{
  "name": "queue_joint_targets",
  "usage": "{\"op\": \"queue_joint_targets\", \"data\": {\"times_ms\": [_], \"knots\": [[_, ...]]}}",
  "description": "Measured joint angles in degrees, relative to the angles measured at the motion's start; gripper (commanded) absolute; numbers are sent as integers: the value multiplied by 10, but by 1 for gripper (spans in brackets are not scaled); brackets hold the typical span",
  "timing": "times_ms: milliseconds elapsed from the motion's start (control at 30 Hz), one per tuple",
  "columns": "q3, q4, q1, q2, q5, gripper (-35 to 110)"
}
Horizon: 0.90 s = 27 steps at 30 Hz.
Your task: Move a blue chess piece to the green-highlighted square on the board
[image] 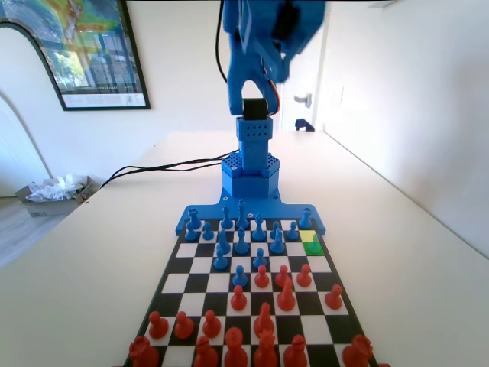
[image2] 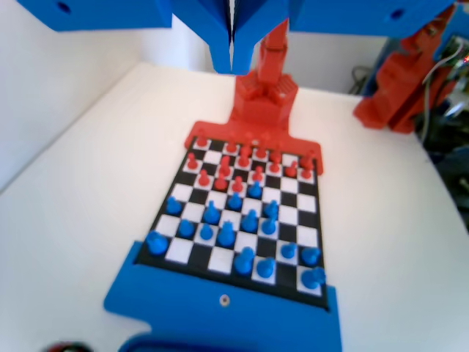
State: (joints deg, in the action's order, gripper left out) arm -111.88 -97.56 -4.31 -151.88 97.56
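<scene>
The board (image: 191, 264) lies lengthwise, with blue pieces at its far end and red ones near. The green-highlighted square (image: 312, 249) is in the right column of the fixed view, just in front of a paler yellow-green square (image: 307, 235). A small pawn-shaped form (image: 315, 240) stands on the green square, tinted by the highlight. In the wrist view a blue pawn (image2: 174, 204) stands in the left column. Other blue pawns (image: 240, 276) stand mid-board. My gripper (image: 271, 61) (image2: 233, 48) hangs high above the board, jaws shut together and holding nothing.
Red pieces (image: 263, 317) crowd the near rows of the fixed view, some reaching mid-board beside the blue pawns. A taller blue piece (image: 306, 218) stands in the far right corner. Black cables (image: 164, 164) run across the table at the left, and a tray of crumpled paper (image: 53, 191) sits beyond it.
</scene>
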Motion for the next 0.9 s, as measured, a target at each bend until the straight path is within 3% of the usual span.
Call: {"op": "queue_joint_targets", "data": {"times_ms": [300, 900], "knots": [[-119, 36, 33, -125, 15, 1], [-127, 60, 41, -179, 15, 1]]}}
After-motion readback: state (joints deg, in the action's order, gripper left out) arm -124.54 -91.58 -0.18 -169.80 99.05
